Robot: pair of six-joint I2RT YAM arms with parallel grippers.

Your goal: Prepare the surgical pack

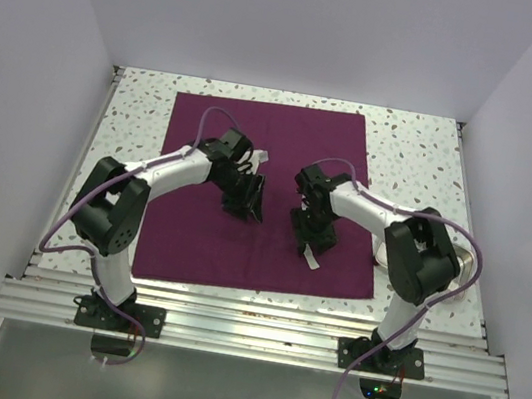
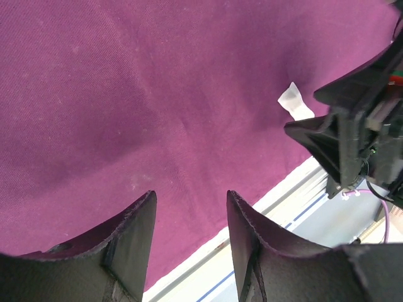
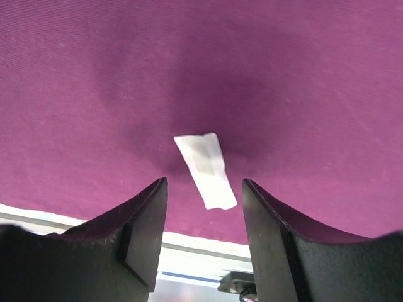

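On the speckled table [image 1: 416, 147], a large plum-purple cloth [image 1: 286, 137] lies spread flat and covers most of the middle. Both arms reach in over its centre. Left pincer [image 2: 190, 200]: fingers apart, nothing between them, above bare cloth. Right pincer [image 3: 204, 184]: fingers apart, empty, poised over a small white gauze pad [image 3: 206, 170] lying on the cloth near its front edge. Contact with the pad: none.
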